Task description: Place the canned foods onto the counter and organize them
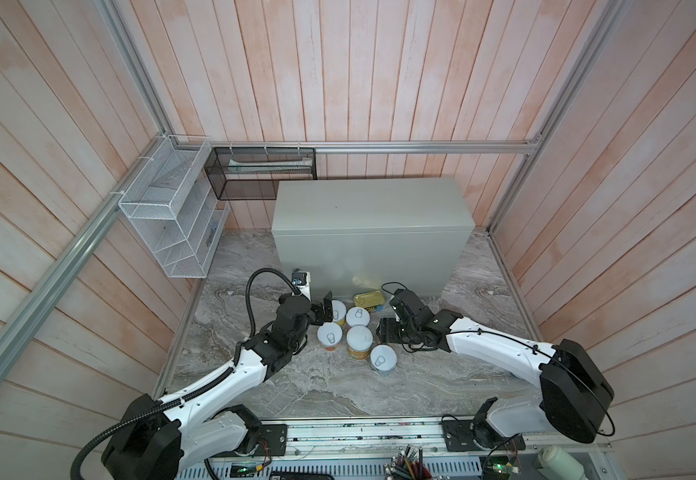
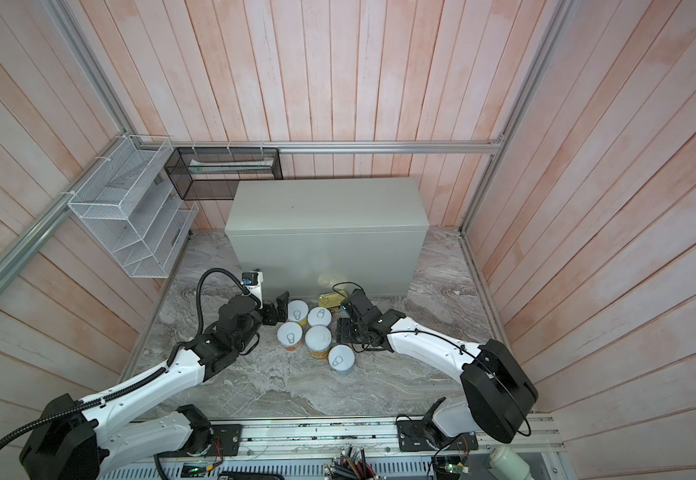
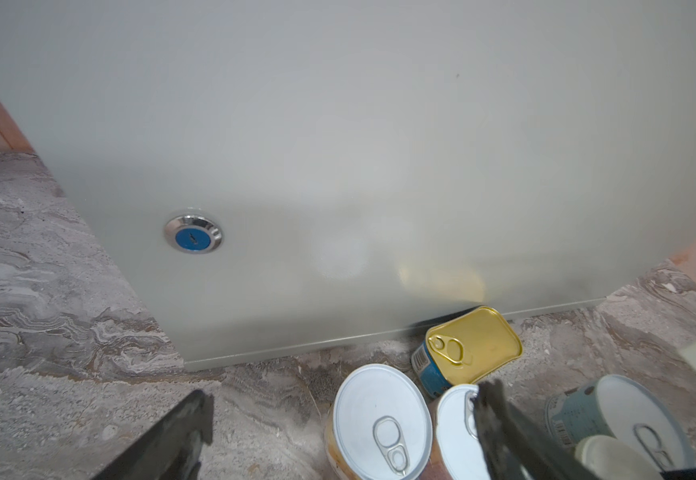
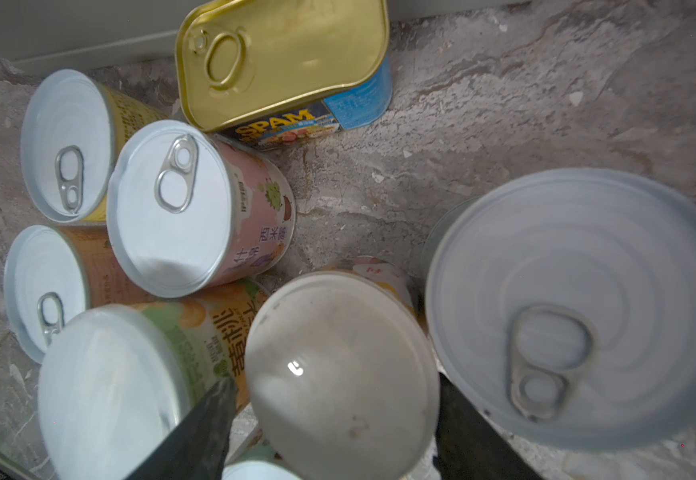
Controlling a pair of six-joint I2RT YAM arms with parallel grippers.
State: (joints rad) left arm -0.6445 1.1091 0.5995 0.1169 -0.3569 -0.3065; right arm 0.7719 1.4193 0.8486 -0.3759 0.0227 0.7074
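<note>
Right gripper [image 4: 336, 378]: jaws straddle a plain-topped can [image 4: 338, 332], one dark finger [image 4: 201, 432] at each side of its rim. Whether they press on it, cannot tell. The can stands upright on the marble surface [image 1: 421, 382].

Just beside it on one side is a pull-tab can [image 4: 579, 307], blurred. On the other side is a green-and-yellow-labelled can [image 4: 109, 395]. Beyond those stand a pink can [image 4: 172, 208], a yellow can [image 4: 68, 145] and an orange can [image 4: 43, 286], packed close. The gold-topped tin [image 4: 284, 62] lies right at the counter's foot.

Left gripper [image 1: 328, 309]: spread wide, holding nothing. In a top view it is raised at the cluster's left edge, just beside the yellow can.

Counter [image 1: 373, 203]: grey box behind the cluster, with a round lock [image 3: 192, 235] low on its front. In both top views every can in sight stands on the marble in front of it. A pale blue can [image 1: 383, 358] is nearest the robot.
</note>
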